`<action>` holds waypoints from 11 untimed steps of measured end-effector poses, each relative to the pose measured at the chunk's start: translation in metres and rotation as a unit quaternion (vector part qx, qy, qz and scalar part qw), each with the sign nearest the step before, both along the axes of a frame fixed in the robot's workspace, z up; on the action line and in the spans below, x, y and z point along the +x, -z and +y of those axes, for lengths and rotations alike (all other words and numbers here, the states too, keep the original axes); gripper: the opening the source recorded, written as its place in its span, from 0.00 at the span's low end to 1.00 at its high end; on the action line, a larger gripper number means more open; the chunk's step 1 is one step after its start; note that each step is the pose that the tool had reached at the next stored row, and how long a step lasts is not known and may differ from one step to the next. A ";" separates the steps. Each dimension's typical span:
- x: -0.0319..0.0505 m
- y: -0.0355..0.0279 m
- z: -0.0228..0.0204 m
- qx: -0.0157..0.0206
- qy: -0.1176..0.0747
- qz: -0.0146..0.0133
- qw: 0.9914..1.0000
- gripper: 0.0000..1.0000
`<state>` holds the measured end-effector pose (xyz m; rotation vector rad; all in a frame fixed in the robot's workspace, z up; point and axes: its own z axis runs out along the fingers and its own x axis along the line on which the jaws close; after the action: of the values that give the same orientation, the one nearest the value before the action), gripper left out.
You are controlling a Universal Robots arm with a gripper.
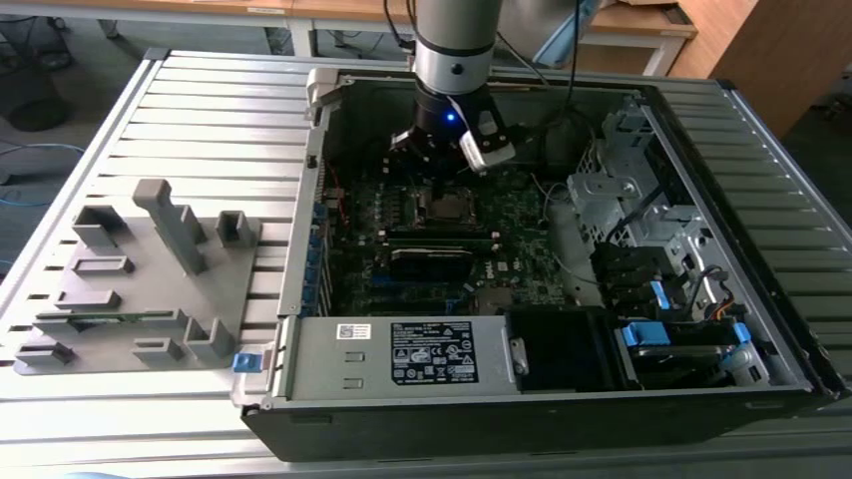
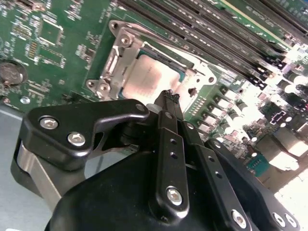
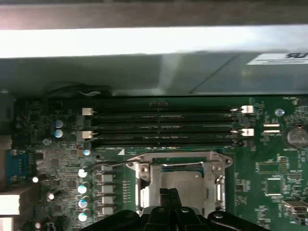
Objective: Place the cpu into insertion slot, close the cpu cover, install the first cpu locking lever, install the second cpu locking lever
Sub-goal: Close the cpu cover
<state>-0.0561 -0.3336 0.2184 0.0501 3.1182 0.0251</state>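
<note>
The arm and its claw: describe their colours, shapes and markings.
The arm is a silver-grey cylinder ending in a black wrist with a small blue light and a pale bracket at its side. The claw is matt black: two slim flat fingers, broad link plates, silver socket-head screws.

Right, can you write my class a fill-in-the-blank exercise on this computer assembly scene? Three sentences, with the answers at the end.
1. The silver top of the cpu shows through the square ____ of the cpu cover, with the gripper close above it.
2. The motherboard around the cpu is ____ in colour.
3. The grey fixture stands on the exterior view's ____ of the open computer case.

Missing words: window; green; left.
</note>
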 end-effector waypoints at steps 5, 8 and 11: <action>-0.0021 0.0049 0.0000 0.000 0.000 0.000 1.000 0.11; -0.0032 0.0060 -0.0001 0.000 0.000 0.000 1.000 0.11; -0.0053 0.0064 0.0000 0.000 0.000 0.000 1.000 0.11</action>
<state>-0.0614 -0.3335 0.2120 0.0501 3.1183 0.0249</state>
